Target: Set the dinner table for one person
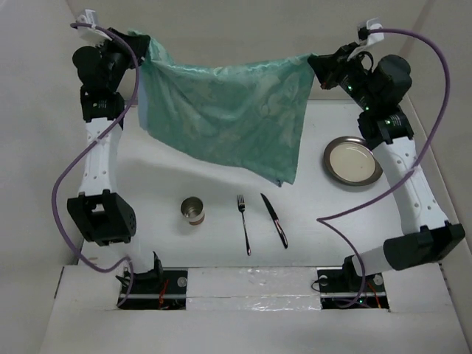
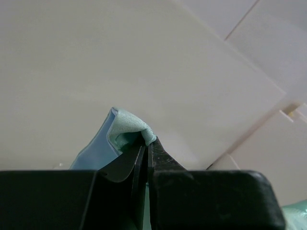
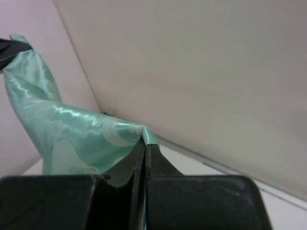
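A green patterned cloth (image 1: 228,114) hangs in the air over the far part of the white dinner table (image 1: 162,169), stretched between both grippers. My left gripper (image 1: 140,44) is shut on its left top corner (image 2: 136,127). My right gripper (image 1: 316,63) is shut on its right top corner (image 3: 120,132). The cloth's lower edge droops to about mid-table. On the table nearer me lie a metal cup (image 1: 193,210), a fork (image 1: 243,223) and a knife (image 1: 273,219). A round metal plate (image 1: 352,160) lies at the right.
White wall panels (image 1: 37,110) close the table at the back and sides. Purple cables (image 1: 63,184) loop beside each arm. The arm bases (image 1: 151,284) stand at the near edge.
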Motion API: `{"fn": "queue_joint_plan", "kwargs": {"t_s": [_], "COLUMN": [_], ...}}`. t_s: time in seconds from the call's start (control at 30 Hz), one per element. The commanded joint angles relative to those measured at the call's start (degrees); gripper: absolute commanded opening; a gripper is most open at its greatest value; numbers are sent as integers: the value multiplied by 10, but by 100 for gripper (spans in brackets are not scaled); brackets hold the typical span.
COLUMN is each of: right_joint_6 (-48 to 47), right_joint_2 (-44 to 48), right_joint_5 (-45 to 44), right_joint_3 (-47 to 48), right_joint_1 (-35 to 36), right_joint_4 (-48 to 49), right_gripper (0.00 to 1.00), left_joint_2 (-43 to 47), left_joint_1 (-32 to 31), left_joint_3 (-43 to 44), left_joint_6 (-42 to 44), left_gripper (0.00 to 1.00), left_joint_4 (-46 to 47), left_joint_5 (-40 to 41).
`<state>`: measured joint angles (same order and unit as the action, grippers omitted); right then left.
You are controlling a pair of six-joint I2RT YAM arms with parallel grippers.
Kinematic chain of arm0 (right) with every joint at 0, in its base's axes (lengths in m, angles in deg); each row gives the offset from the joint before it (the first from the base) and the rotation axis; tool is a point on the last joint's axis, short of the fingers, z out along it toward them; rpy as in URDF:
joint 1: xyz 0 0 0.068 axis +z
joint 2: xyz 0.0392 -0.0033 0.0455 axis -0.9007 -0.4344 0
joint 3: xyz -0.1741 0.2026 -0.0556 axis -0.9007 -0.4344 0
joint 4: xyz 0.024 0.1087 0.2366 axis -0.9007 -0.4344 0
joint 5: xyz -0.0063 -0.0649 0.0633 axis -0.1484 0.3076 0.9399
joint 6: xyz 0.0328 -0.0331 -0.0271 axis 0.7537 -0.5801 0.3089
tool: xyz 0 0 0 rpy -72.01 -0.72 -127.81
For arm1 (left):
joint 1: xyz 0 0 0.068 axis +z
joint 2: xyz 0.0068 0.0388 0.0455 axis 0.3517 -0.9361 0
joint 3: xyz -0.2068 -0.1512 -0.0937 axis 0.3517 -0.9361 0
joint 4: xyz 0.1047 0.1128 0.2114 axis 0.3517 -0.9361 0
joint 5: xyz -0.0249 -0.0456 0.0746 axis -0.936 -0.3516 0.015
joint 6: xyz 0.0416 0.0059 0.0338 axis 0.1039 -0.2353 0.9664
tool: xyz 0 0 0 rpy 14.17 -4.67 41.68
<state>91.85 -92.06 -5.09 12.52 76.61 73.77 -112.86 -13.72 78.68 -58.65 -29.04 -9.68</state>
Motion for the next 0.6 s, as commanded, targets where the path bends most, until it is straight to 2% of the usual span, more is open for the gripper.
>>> {"fn": "queue_joint_plan", "kwargs": {"t_s": [0.0,0.13,0.2,0.23,0.27,0.37,0.43,0.47,0.5,0.53,0.57], "right_joint_6": [21,37,44,43,42,55,62,63,63,61,62], "right_joint_2": [-44,-150,-222,-249,-318,-339,-307,-284,-239,-220,-202], "right_joint_5": [15,42,42,39,31,49,56,52,48,43,49], "right_joint_3": [4,87,168,211,353,409,363,319,230,187,149], "right_joint_1": [-21,-41,-41,-47,-61,-66,-75,-75,-75,-80,-81], "right_joint_4": [23,31,31,-7,-55,-88,-50,-27,15,42,51], "right_gripper": [0,0,0,0,0,0,0,0,0,0,0], "left_joint_2": [-73,-143,-188,-204,-246,-259,-252,-243,-216,-200,-169], "left_joint_1": [2,2,2,2,2,2,2,2,2,2,2], "left_joint_3": [22,71,125,152,232,272,260,224,199,163,88], "left_joint_6": [-16,-27,-33,-37,-51,-87,-102,-100,-98,-96,-99], "left_gripper": [0,0,0,0,0,0,0,0,0,0,0], "left_joint_4": [-12,-15,-25,-36,-53,-29,-7,15,28,47,88], "left_joint_5": [-44,-51,-47,-45,-55,-75,-90,-94,-92,-92,-95]}}
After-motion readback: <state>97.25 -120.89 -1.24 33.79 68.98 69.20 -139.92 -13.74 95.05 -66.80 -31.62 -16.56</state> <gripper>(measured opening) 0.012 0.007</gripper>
